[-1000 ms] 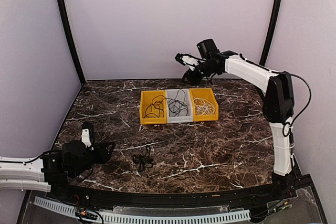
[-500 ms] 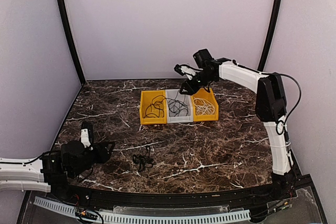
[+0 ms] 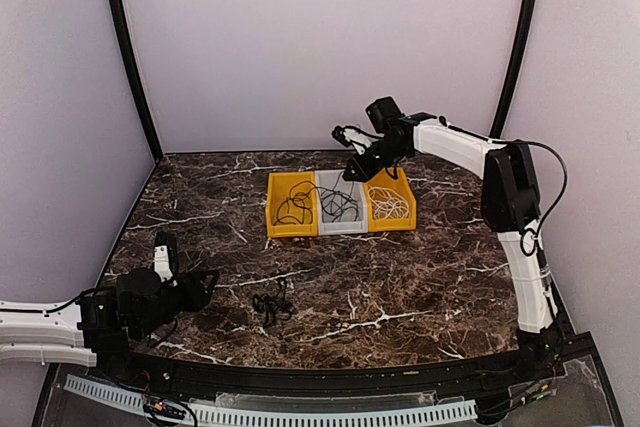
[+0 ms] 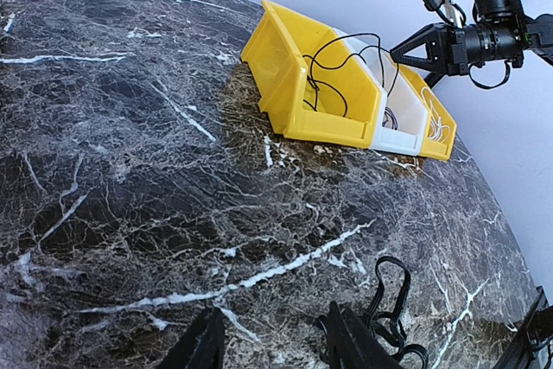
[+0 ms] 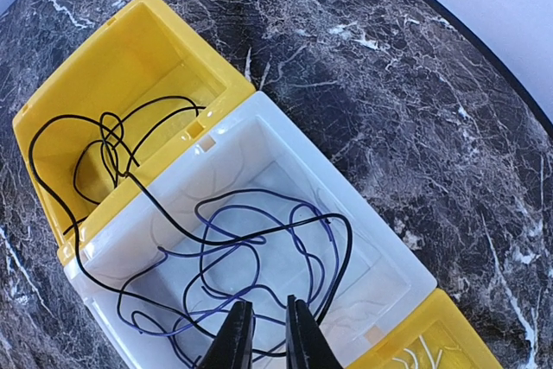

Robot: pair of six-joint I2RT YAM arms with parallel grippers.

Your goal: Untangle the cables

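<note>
Cables (image 3: 338,204) in three bins in a row toward the far edge of the counter (image 3: 430,277). From above: black cable (image 3: 290,209) in the left yellow bin (image 3: 292,232), white cable (image 3: 390,207) in the right yellow bin (image 3: 392,226), white bin (image 3: 343,230) between. Plain only from the right wrist: black cable crossing into the white bin over a bluish-dark cable (image 5: 251,190); right gripper (image 5: 267,302) just above, jaws narrowly parted. Plain only from the left wrist: left gripper (image 4: 276,317) near the front left corner, jaws partly open, empty, black tangle (image 4: 387,313) just beside.
</note>
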